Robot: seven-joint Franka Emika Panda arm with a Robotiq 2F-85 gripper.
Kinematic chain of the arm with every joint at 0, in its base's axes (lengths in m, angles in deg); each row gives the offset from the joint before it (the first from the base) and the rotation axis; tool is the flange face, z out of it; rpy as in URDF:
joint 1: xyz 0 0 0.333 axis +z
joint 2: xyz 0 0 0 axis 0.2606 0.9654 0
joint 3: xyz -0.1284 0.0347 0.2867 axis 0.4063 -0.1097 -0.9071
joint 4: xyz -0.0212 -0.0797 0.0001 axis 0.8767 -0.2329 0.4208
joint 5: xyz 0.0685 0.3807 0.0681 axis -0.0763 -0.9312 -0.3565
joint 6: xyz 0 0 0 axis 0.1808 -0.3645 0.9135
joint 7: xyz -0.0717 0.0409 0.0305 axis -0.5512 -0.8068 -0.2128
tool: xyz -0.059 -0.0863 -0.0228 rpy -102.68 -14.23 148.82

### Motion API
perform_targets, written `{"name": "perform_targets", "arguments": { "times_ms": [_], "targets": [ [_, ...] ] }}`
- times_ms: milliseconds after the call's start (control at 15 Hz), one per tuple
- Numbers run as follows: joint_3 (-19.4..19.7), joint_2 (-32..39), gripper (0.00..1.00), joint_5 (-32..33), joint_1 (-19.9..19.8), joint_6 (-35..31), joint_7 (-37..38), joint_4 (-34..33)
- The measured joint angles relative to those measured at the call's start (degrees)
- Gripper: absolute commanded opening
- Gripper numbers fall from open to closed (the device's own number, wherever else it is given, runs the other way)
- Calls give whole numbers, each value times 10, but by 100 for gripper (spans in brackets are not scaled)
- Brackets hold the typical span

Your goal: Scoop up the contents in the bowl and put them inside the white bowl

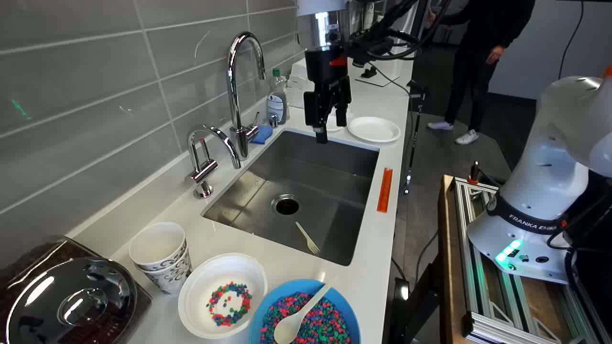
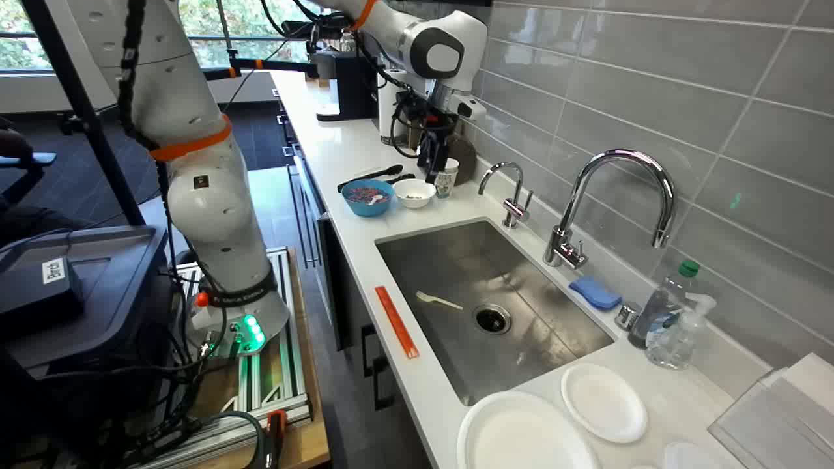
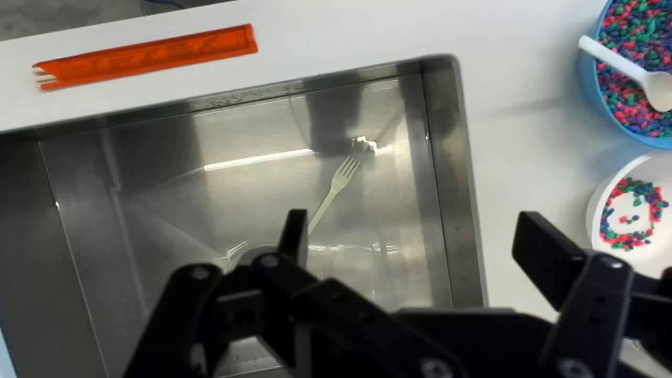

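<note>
The blue bowl (image 1: 294,286) holds the contents (image 1: 330,321), a heap of tiny multicoloured bits. A white spoon (image 1: 301,315) lies on the heap with its handle over the rim; it also shows in the wrist view (image 3: 619,64). The white bowl (image 1: 195,279) stands beside the blue bowl and has a ring of the same bits on its bottom. Both bowls also show at the right of the wrist view, partly cut off. My gripper (image 1: 332,122) is open and empty, high above the sink, away from both bowls; its spread fingers show in the wrist view (image 3: 415,231).
The sink (image 1: 315,177) holds a pale fork (image 1: 307,238). An orange chopstick packet (image 1: 384,190) lies along the counter edge. Two faucets (image 1: 234,86) rise by the wall. Patterned cups (image 1: 165,267) and a dark lidded pan (image 1: 71,306) stand near the white bowl. White plates (image 1: 374,129) lie beyond the sink.
</note>
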Motion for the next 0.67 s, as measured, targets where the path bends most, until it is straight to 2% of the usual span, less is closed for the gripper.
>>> {"name": "perform_targets", "arguments": {
  "times_ms": [667],
  "targets": [
    [-1, 1, 100, 4, 1, 0, -3, -2]
  ]
}}
